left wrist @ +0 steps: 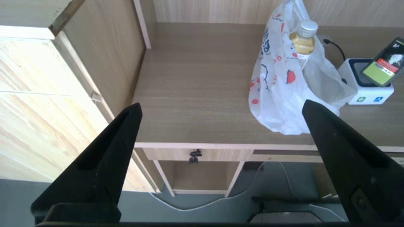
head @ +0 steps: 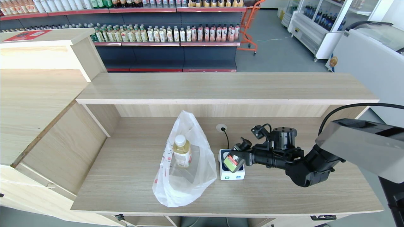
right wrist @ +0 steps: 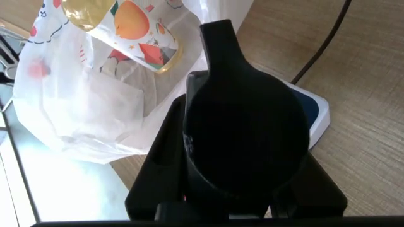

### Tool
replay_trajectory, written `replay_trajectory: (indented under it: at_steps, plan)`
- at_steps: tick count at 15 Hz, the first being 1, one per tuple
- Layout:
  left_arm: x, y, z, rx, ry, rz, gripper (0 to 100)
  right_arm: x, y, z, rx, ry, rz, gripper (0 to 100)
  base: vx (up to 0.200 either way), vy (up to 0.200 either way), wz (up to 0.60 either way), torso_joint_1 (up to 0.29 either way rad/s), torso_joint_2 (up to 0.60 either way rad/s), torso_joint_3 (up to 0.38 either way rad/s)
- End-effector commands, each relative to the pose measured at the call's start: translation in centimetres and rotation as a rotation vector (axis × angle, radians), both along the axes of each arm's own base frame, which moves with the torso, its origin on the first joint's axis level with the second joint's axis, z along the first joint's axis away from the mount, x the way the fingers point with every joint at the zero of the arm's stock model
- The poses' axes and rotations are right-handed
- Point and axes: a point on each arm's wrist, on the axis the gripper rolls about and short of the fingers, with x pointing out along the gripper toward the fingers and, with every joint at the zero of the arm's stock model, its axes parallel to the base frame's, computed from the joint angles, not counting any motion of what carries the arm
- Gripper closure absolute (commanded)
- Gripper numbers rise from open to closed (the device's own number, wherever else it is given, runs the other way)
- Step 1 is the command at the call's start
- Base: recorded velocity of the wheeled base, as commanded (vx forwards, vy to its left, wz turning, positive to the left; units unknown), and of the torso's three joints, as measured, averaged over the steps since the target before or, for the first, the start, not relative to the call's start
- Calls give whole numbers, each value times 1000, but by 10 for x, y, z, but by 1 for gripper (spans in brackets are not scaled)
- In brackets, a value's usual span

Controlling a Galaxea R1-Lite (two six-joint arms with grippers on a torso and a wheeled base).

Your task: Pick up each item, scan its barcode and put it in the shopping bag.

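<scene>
My right gripper [head: 236, 156] is shut on a small item with a green and red label [head: 233, 163], holding it tilted just above the white and blue barcode scanner [head: 232, 174]. The left wrist view shows the same item [left wrist: 386, 62] over the scanner [left wrist: 369, 88]. In the right wrist view the held item [right wrist: 245, 129] looks dark and hides most of the scanner [right wrist: 317, 115]. The white plastic shopping bag [head: 186, 179] stands left of the scanner with a yellow drink bottle [head: 182, 153] upright inside. My left gripper [left wrist: 221, 157] hangs open off the counter's left front corner, holding nothing.
The scanner's black cable [head: 226, 138] runs to a hole in the counter. A raised wooden ledge [head: 221, 88] borders the counter's far side and a side wall [head: 69, 148] its left. Bare counter lies left of the bag and in front of the scanner.
</scene>
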Motion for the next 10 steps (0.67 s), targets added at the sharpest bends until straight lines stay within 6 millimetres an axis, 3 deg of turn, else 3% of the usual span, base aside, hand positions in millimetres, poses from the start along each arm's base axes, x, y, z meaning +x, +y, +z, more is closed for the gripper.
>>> replay_trajectory:
  at_steps: [1, 3, 4, 5, 7, 8, 10]
  plan:
    - [0, 0, 0, 0, -1, 0, 0, 0, 0, 2, 2, -3, 0, 100, 0, 0, 0, 0, 0, 0]
    - [0, 0, 0, 0, -1, 0, 0, -3, -1, 10, 20, -4, -6, 100, 0, 0, 0, 0, 0, 0]
    - [0, 0, 0, 0, -1, 0, 0, -5, -2, 22, 39, -11, -13, 100, 0, 0, 0, 0, 0, 0]
    - [0, 0, 0, 0, -1, 0, 0, -14, -6, 46, 63, -45, -18, 100, 0, 0, 0, 0, 0, 0]
    - [0, 0, 0, -2, 0, 0, 0, -52, -27, 104, 139, -79, -55, 100, 0, 0, 0, 0, 0, 0]
    - [0, 0, 0, -2, 0, 0, 0, -70, -40, 121, 151, -99, -80, 100, 0, 0, 0, 0, 0, 0]
    - [0, 0, 0, -2, 0, 0, 0, -99, -62, 137, 148, -105, -124, 100, 0, 200, 0, -5, 2, -2]
